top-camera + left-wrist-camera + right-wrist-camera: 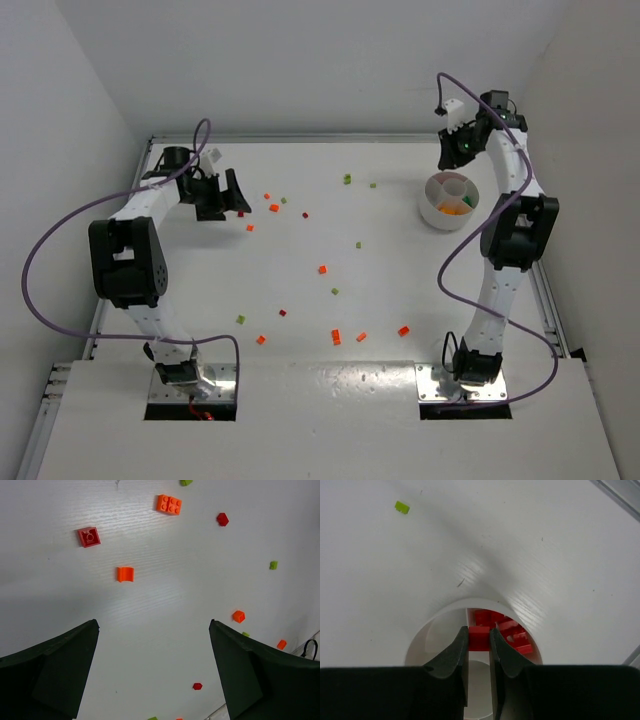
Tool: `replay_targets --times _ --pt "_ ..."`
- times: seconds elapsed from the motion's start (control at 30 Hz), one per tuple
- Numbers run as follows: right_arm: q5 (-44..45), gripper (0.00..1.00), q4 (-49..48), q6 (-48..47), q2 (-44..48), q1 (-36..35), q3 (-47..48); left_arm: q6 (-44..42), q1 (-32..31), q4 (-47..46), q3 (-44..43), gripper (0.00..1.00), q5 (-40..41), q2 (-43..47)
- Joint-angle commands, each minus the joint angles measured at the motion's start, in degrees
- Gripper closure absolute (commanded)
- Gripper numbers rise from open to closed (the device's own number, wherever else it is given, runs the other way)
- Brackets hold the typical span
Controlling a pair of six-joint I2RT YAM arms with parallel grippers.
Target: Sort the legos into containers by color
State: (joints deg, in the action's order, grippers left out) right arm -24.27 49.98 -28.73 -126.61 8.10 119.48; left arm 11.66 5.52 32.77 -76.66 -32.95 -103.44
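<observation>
The round white divided dish (436,212) stands at the table's back right. My right gripper (479,632) hangs over it, shut on a red lego (479,638). Directly beyond the held brick, one compartment holds several red legos (512,629). Orange and green legos lie in other compartments (455,207). My left gripper (152,625) is open over bare table at the back left. Ahead of it lie a red lego (89,536), an orange curved piece (125,574) and an orange brick (169,504). More loose legos (322,269) are scattered across the table.
White walls close in the table at the back and both sides. A green lego (402,507) lies on the table left of the dish. Metal rails run along the table's left and right edges (548,300). Purple cables loop off both arms.
</observation>
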Motion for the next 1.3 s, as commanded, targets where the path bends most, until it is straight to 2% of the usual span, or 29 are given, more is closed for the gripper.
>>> replay_targets --times 0.0,0.3,0.37,0.4,0.53,0.7,0.8,0.87,0.9,0.97,1.0,1.03,1.1,1.13,1.2,1.23,1.27 --pt "-1.7 1.0 0.6 3.2 0.5 0.3 0.9 0.6 -0.6 -0.9 -1.9 0.01 1.0 0.3" --pt "0.6 1.0 0.0 3.2 -1.4 1.4 -0.1 0.6 -0.6 -0.3 -1.9 0.01 1.0 0.3" --pt "1.2 0.94 0.0 3.2 -1.9 1.9 -0.1 0.6 -0.6 -0.3 -1.9 0.01 1.0 0.3" --pt "1.8 0.86 -0.5 3.2 -1.9 1.9 -0.1 0.6 -0.6 -0.3 -1.9 0.01 1.0 0.3" --pt "1.8 0.69 -0.5 2.7 -1.9 1.9 -0.1 0.6 -0.6 -0.3 -1.9 0.01 1.0 0.3" --pt "0.2 0.62 -1.5 2.7 -0.1 1.9 -0.1 0.1 -0.6 -0.3 -1.9 0.01 1.0 0.3" --pt "-4.0 0.62 0.4 1.6 1.6 0.4 0.4 0.1 -0.6 -0.3 -1.9 0.01 1.0 0.3" --pt "-7.5 0.64 2.1 -3.1 5.7 -1.3 -1.8 -0.4 -0.6 0.2 -1.9 0.01 1.5 1.4" --pt "-10.8 0.64 2.1 -4.4 7.8 -2.8 -6.6 -0.4 -0.6 0.2 -1.9 0.01 2.0 1.4" --pt "-12.5 0.65 2.1 -9.0 14.5 -9.6 -12.3 -0.4 -0.6 0.2 -2.4 0.01 3.0 1.9" --pt "-12.6 0.65 1.6 -10.2 16.5 -12.6 -18.1 -0.4 -0.6 0.2 -2.4 0.01 3.0 1.9" --pt "-12.6 0.65 1.6 -11.7 18.2 -19.1 -20.9 0.1 -0.1 0.2 -2.4 0.01 3.0 1.9" --pt "-13.3 0.65 -1.0 -11.7 21.6 -25.8 -27.7 0.6 0.6 -0.3 -2.4 0.01 3.0 1.9" --pt "-13.3 0.65 -2.0 -11.7 21.7 -32.4 -29.3 0.6 0.6 -0.3 -2.4 0.01 3.0 1.9" --pt "-12.4 0.7 -5.8 -10.3 21.8 -38.6 -32.9 0.6 1.9 -0.3 -2.4 0.01 3.0 2.4" --pt "-11.8 0.72 -6.8 -9.4 21.3 -43.9 -33.5 0.6 2.0 -0.3 -2.4 0.01 3.0 3.0" --pt "-9.8 0.75 -8.6 -5.8 20.7 -46.3 -35.0 0.6 2.5 -0.3 -2.4 0.01 3.6 3.0"
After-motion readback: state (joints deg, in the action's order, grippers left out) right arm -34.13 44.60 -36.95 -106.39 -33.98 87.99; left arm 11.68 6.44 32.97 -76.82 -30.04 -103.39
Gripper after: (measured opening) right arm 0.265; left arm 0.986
